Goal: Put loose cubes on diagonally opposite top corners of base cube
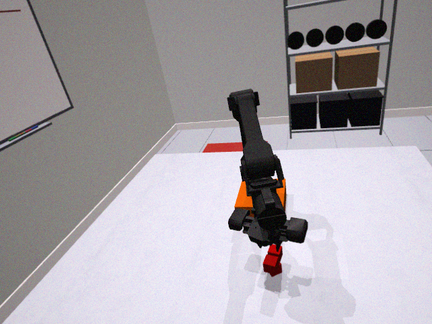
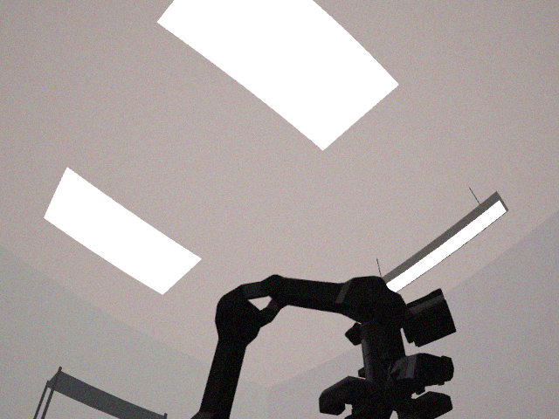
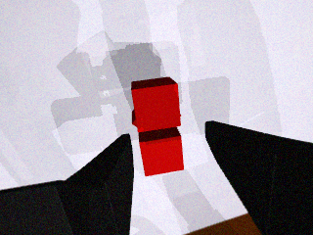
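Two red cubes sit in a row on the red base cube (image 1: 275,272), which is almost wholly hidden under them. One cube (image 1: 273,258) (image 3: 156,107) is nearer the top camera. The other cube (image 1: 275,249) (image 3: 162,157) is behind it, and is lower in the wrist view. Both look about level. A dark side face shows between their tops in the wrist view; the width of the gap cannot be told. Small base corners show beside the nearer cube. My gripper (image 1: 268,247) (image 3: 168,135) is open and empty, above the cubes, its fingers apart on either side, touching neither.
An orange box (image 1: 243,198) (image 3: 225,227) stands on the white table (image 1: 139,244) behind the gripper, under the arm. Shelving (image 1: 335,90) stands far behind the table. The exterior view shows only the arm (image 2: 311,295), ceiling lights, walls and the top of the shelving, with no cubes.
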{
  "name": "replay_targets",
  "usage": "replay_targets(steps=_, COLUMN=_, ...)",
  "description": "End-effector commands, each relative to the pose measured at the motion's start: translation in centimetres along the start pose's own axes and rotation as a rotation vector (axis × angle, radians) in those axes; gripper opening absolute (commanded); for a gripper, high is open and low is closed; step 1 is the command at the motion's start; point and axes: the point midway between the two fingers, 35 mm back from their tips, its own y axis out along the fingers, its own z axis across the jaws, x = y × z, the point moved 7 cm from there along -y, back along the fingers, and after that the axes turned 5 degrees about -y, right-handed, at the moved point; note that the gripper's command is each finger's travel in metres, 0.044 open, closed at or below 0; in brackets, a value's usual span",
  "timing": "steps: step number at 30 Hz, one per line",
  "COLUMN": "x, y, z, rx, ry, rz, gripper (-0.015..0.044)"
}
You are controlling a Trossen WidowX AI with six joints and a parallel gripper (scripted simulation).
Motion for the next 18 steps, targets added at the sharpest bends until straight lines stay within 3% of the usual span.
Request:
replay_targets(steps=1, x=0.1, y=-0.8, z=0.1, rx=0.003, ry=0.005, rz=-0.008, gripper=0.0205)
replay_targets(steps=12, x=0.1, y=-1.6, z=0.1, rx=0.003, ry=0.005, rz=-0.008, gripper=0.0205)
replay_targets(steps=18, x=0.0, y=-2.1, z=0.0, rx=0.001, ry=0.000, rz=-0.003, gripper=0.0362)
